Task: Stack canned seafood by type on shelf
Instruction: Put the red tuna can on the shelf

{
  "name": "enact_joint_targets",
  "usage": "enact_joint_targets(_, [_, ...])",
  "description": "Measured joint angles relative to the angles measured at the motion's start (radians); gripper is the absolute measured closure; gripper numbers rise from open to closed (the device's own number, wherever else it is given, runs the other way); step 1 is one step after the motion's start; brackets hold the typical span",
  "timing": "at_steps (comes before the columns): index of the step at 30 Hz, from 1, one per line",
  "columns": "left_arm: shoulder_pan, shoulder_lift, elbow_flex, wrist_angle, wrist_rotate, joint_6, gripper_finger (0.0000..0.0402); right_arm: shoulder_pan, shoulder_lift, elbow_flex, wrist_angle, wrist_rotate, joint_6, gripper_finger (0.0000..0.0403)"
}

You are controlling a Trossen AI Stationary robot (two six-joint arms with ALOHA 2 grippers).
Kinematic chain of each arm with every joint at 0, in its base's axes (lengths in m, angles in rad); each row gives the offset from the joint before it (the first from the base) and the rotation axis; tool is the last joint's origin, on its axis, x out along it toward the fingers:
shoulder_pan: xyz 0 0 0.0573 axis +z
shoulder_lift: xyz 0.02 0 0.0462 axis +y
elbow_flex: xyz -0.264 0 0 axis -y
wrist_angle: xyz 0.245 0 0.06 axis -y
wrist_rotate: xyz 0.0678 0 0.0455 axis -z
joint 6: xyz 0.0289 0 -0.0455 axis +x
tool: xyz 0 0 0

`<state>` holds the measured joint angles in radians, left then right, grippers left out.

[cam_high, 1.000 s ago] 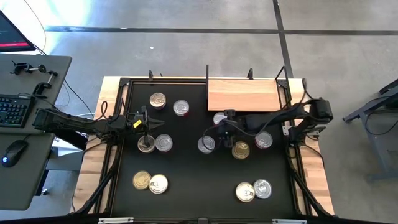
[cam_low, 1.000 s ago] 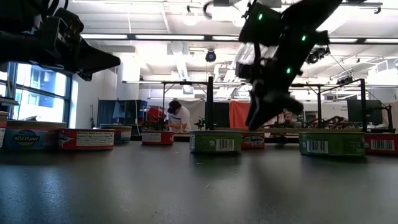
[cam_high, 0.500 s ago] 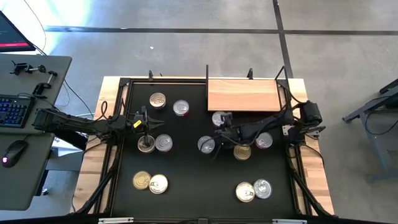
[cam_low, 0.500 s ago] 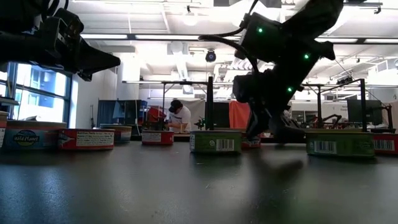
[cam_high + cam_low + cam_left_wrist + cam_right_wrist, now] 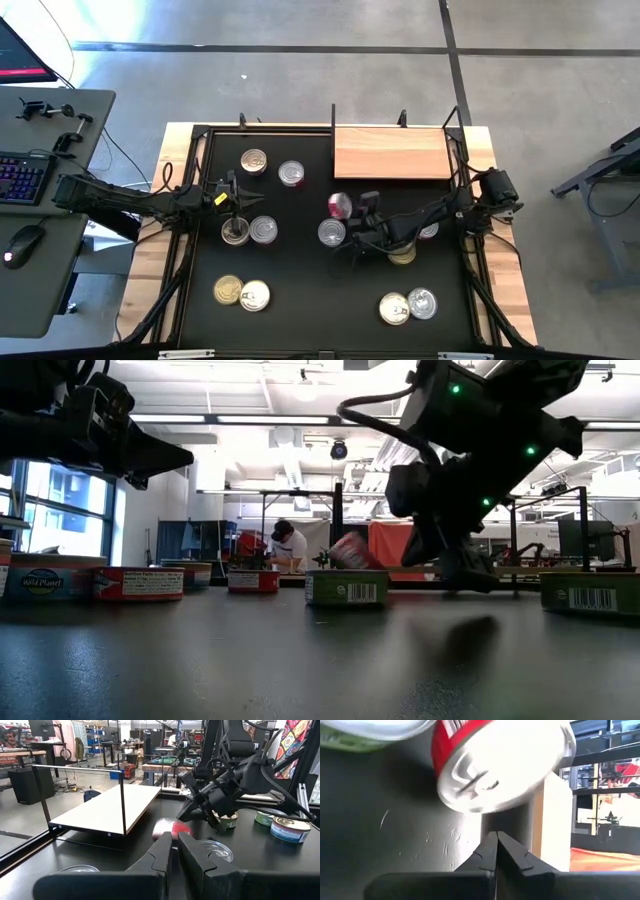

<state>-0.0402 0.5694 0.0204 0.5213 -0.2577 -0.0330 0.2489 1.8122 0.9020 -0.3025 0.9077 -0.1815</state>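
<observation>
High view: the right gripper (image 5: 352, 240), fingers pressed together on nothing, sits mid-mat beside a tilted red-sided can (image 5: 340, 206) lying just short of the wooden shelf (image 5: 390, 153). Left gripper (image 5: 232, 190), also closed and empty, hovers above two silver-lidded cans (image 5: 250, 231).

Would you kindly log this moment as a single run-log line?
right end effector: shut, empty, low over mat | red-sided can: tipped, loose beside it | left end effector: shut, waiting | shelf: no cans
</observation>
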Motion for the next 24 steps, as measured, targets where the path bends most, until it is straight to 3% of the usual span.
enact_joint_targets(6, [0.000, 0.000, 0.000, 0.000, 0.000, 0.000, 0.0381, -0.004, -0.023, 0.000, 0.032, -0.002, 0.013, 0.0402])
enact_joint_targets(9, [0.000, 0.000, 0.000, -0.001, 0.000, 0.001, 0.0381, -0.023, -0.078, 0.000, 0.035, -0.059, 0.056, 0.0395])
enact_joint_targets(12, [0.000, 0.003, 0.000, -0.002, 0.000, 0.001, 0.0381, -0.063, -0.143, 0.001, 0.047, -0.172, 0.129, 0.0372])
enact_joint_targets(15, [0.000, 0.023, 0.000, -0.002, 0.000, 0.009, 0.0381, -0.133, -0.186, 0.002, 0.090, -0.356, 0.250, 0.0336])
enact_joint_targets(20, [0.000, 0.103, 0.005, -0.002, -0.005, -0.003, 0.0390, -0.238, -0.166, 0.002, 0.193, -0.637, 0.372, 0.0286])
enact_joint_targets(24, [0.000, 0.202, 0.047, -0.002, -0.015, -0.007, 0.0400, -0.272, -0.125, 0.002, 0.272, -0.701, 0.429, 0.0278])
